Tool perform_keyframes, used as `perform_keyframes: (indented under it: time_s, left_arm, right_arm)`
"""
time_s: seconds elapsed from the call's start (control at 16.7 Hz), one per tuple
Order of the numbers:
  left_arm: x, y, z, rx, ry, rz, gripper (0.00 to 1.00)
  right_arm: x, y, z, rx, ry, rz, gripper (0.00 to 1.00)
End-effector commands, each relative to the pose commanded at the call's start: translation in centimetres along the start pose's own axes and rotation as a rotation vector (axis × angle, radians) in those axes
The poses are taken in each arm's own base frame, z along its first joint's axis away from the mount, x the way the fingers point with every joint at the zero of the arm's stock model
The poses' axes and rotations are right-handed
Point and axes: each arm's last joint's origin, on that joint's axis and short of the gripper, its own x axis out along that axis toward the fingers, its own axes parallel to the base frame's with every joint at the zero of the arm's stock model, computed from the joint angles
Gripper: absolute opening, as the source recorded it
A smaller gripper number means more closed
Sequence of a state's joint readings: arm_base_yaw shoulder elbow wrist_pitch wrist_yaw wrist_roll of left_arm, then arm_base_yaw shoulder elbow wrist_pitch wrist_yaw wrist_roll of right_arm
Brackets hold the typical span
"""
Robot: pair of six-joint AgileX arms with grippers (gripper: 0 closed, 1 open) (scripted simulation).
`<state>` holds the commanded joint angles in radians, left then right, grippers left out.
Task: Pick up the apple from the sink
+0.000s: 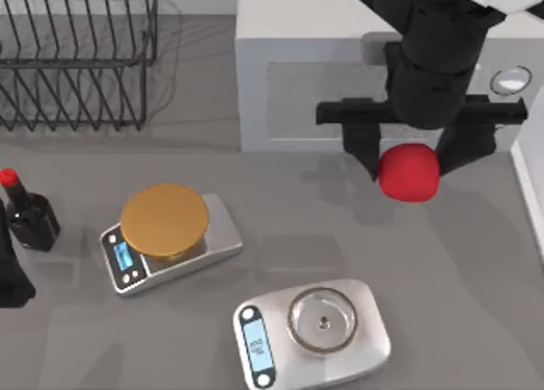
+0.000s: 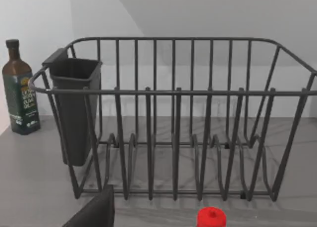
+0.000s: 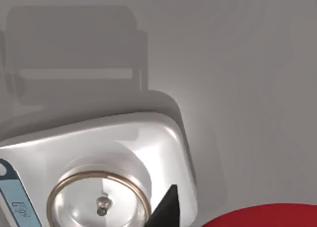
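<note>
Top view: the right tool (image 1: 408, 156) grips the apple (image 1: 409, 173) above the desk (image 1: 459, 262), just in front of the microwave (image 1: 289, 67). A steel scale (image 1: 313, 330) sits near the front edge; a gold-dished scale (image 1: 170, 237) and dark bottle (image 1: 25, 216) lie leftward. Left wrist view: a wire rack (image 2: 173, 123) and an oil bottle (image 2: 20, 88). Right wrist view: the apple (image 3: 262, 217) hangs beside the steel scale (image 3: 99, 177).

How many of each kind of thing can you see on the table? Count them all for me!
Scales: 2, one with a gold dish, one with a clear dish
Bottles: 2, a red-capped one and an oil bottle
Dish racks: 1
Microwaves: 1
Apples: 1, held in the right pincer above the table
Total: 7
</note>
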<state>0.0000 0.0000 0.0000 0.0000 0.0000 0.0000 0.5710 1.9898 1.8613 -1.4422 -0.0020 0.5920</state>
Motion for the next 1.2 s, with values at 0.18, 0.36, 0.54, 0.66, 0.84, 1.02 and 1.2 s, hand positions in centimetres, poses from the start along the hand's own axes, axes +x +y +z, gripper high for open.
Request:
perform_keyframes:
  time_s: [0.18,0.36,0.54,0.66,0.84,1.02,1.2]
  left_arm:
    - [0.0,0.0,0.0,0.000,0.000,0.000,1.00]
    - [0.0,0.0,0.0,0.000,0.000,0.000,1.00]
    - [0.0,0.0,0.0,0.000,0.000,0.000,1.00]
    - [0.0,0.0,0.0,0.000,0.000,0.000,1.00]
    - [0.0,0.0,0.0,0.000,0.000,0.000,1.00]
    - [0.0,0.0,0.0,0.000,0.000,0.000,1.00]
    - [0.0,0.0,0.0,0.000,0.000,0.000,1.00]
  right_arm:
    - [1.1,0.1,0.0,-0.006,0.017,-0.003,0.00]
    - [4.6,-0.1,0.0,-0.007,0.060,-0.016,0.00]
    - [8.5,-0.5,0.0,0.002,0.069,-0.029,0.00]
    - [10.1,-0.5,0.0,0.003,0.047,-0.027,0.00]
    - [11.0,0.0,-0.1,-0.004,0.007,-0.008,0.00]
    - [11.0,0.1,-0.1,-0.004,-0.002,-0.003,0.00]
    - [11.0,0.1,-0.1,-0.004,-0.002,-0.003,0.08]
